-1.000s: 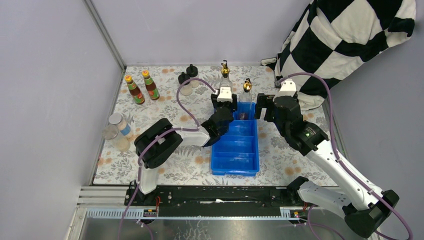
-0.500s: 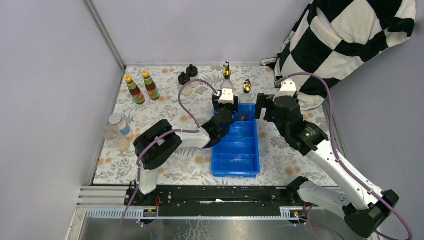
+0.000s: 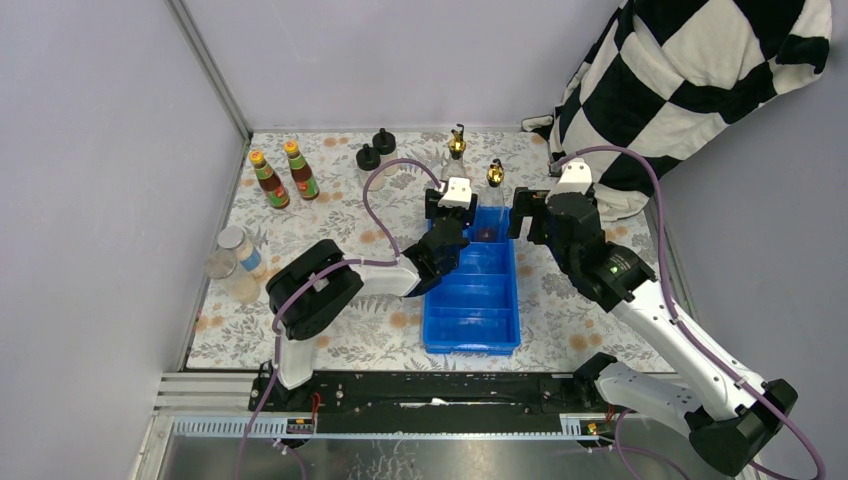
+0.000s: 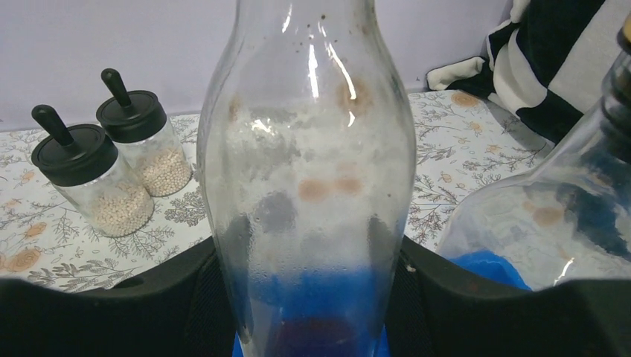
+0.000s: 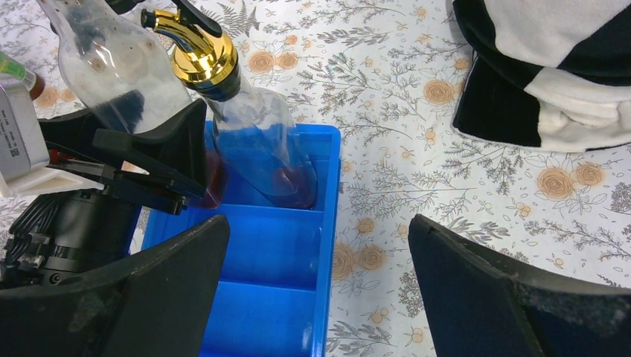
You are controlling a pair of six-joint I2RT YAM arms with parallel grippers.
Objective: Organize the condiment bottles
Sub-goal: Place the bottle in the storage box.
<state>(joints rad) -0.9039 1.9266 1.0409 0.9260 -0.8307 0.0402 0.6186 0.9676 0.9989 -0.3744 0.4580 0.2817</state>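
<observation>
My left gripper point(image 3: 450, 222) is shut on a tall clear gold-spouted bottle point(image 3: 457, 148), which fills the left wrist view point(image 4: 312, 171) between both fingers point(image 4: 186, 297). Its base sits at the far-left corner of the blue tray point(image 3: 470, 330). The second gold-spouted bottle point(image 3: 494, 176) stands in the tray's far compartment point(image 5: 253, 126), right beside the first. My right gripper point(image 5: 320, 290) is open and empty above the tray's right rim point(image 3: 527, 215). Two black-capped jars point(image 3: 375, 152) point(image 4: 82, 171), two orange-capped sauce bottles point(image 3: 283, 174) and two silver-lidded jars point(image 3: 232, 255) stand on the table to the left.
The tray's nearer compartments point(image 5: 260, 245) hold nothing. A black-and-white checked cloth hangs at the far right corner, with its end on the table point(image 5: 543, 82). Walls close the left and back.
My left gripper and its bottle have barely moved. The right gripper has stayed still.
</observation>
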